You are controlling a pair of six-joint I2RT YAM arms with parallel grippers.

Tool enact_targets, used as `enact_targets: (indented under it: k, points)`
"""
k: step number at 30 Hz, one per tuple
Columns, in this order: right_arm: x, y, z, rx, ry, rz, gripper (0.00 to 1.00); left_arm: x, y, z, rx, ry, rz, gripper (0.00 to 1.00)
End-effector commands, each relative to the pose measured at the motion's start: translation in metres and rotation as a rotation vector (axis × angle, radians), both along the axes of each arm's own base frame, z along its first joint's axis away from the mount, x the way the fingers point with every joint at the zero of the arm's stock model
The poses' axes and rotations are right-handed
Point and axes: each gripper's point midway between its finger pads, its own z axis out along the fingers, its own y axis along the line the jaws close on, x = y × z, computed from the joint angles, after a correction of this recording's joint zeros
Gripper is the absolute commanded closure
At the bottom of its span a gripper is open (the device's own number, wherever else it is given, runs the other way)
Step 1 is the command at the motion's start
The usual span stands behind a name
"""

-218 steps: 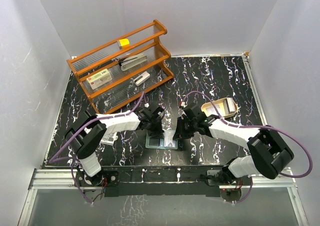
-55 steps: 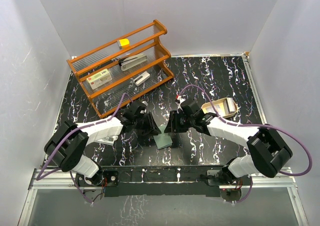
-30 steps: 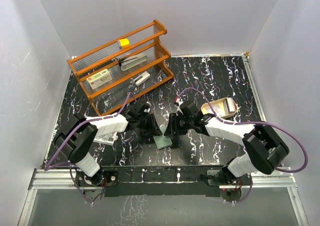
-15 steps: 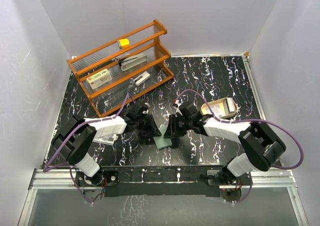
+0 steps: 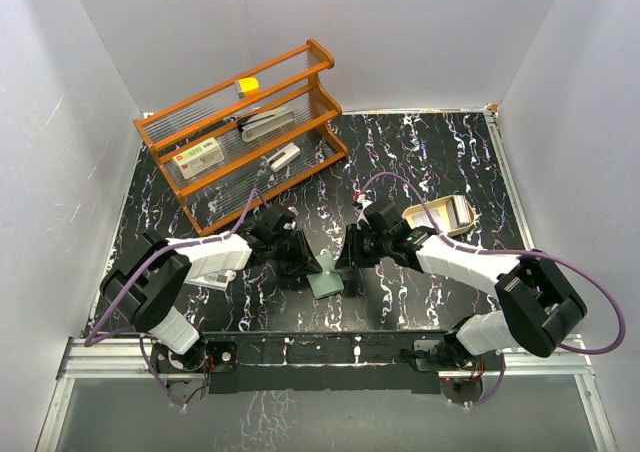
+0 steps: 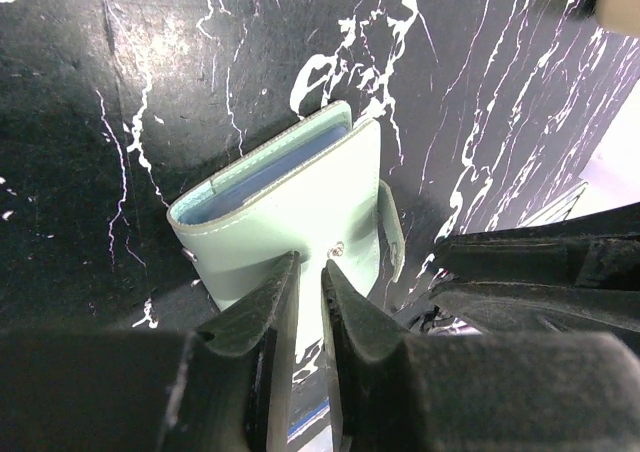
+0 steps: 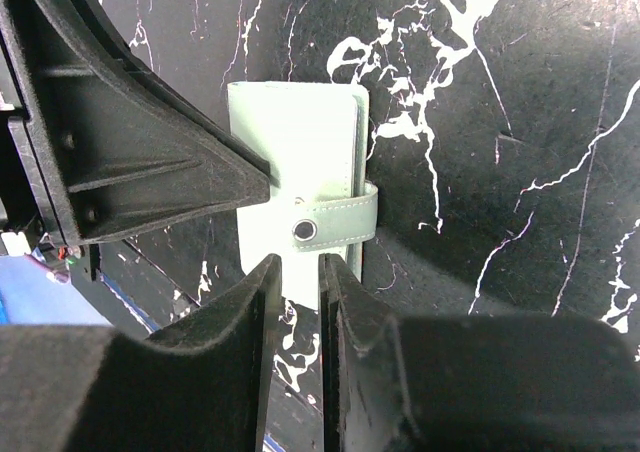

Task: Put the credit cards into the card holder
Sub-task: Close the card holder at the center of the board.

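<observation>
Holder (image 6: 290,212): flat on the table (image 5: 420,162), folded shut, between both grippers.
Left gripper (image 6: 308,272): jaws almost together at its edge, probably to steady it; real pinch, I cannot tell.
Right gripper (image 7: 300,267): narrow slit just beside the snap (image 7: 304,231), likely to press it shut; grip unclear.

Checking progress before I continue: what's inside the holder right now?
The holder is folded closed, its strap across the front. Only a sliver of blue lining shows at the open edge. Whether cards are inside cannot be seen; the cover hides the pockets.
</observation>
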Motion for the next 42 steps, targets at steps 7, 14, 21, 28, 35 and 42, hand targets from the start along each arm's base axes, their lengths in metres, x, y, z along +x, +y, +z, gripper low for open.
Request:
enact_targets:
  k: [7,14,21,28,35,42]
  points:
    - [0.015,0.020,0.017,0.086,-0.024,0.021,0.82,-0.018,0.017,-0.012,0.071,0.056,-0.001,0.85]
    - [0.019,0.025,0.014,0.084,-0.015,0.033,0.83,-0.019,0.018,-0.013,0.072,0.060,-0.001,0.85]
    - [0.018,0.028,0.017,0.097,-0.010,0.044,0.85,-0.020,0.019,-0.015,0.072,0.066,0.000,0.85]
    - [0.024,0.022,0.021,0.054,-0.034,0.019,0.78,-0.020,0.019,-0.015,0.071,0.065,0.002,0.85]
    - [0.021,0.021,0.015,0.063,-0.014,0.017,0.81,-0.022,0.019,-0.015,0.066,0.072,0.006,0.85]
    - [0.017,0.024,0.005,0.071,0.017,0.033,0.82,-0.022,0.018,-0.015,0.057,0.072,0.009,0.85]
